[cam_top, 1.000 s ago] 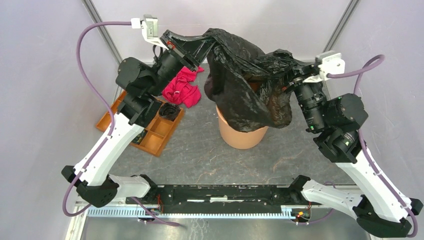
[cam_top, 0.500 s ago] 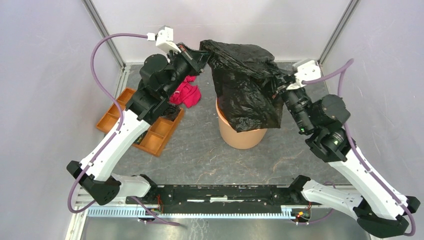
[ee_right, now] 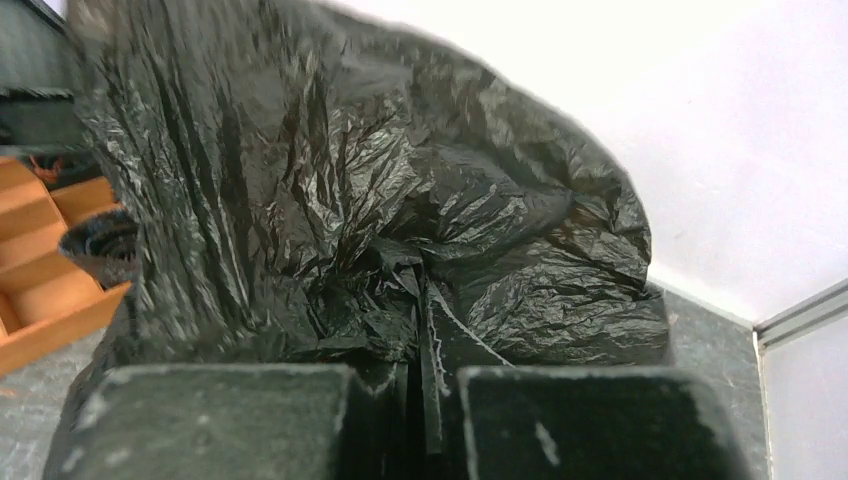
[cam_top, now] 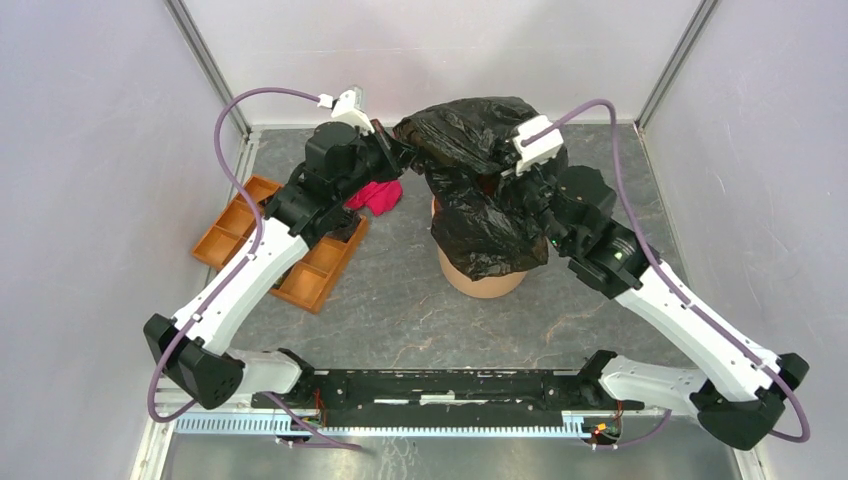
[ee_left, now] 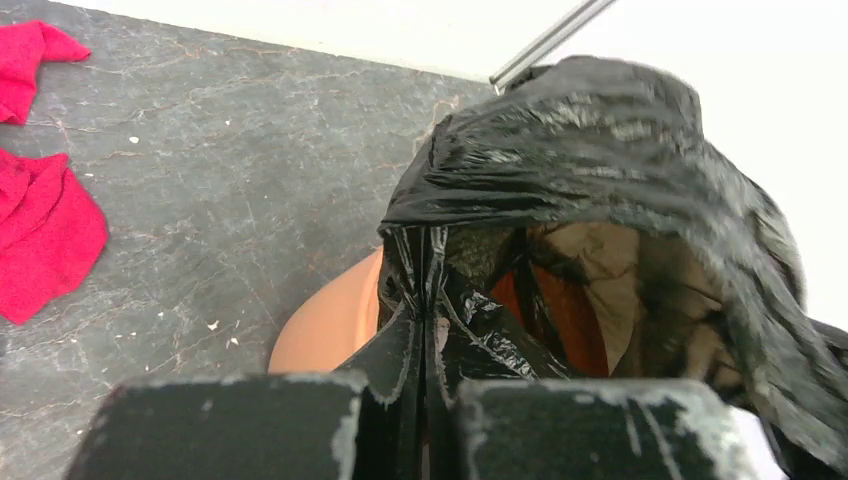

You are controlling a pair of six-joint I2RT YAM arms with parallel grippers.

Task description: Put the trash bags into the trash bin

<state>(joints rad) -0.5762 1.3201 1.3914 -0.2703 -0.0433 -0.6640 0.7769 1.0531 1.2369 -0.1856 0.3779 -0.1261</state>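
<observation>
Observe that the bag [cam_top: 470, 200] hangs draped over the bin [cam_top: 483, 278], near the far edge of the table [cam_top: 400, 310]. The left gripper [ee_left: 425, 385] and right gripper [ee_right: 408, 390] each clamp its film. The bin mouth lies below, between them, so you should lower straight down.

Creased black trash bag [cam_top: 480, 200], pinched by left claw [ee_left: 430, 395] and right claw [ee_right: 405, 385], drapes over the terracotta trash bin [cam_top: 485, 278] beneath them.

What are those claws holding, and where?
The trash bag: left gripper pinches a fold on its left side, right gripper a fold on its right side.
</observation>
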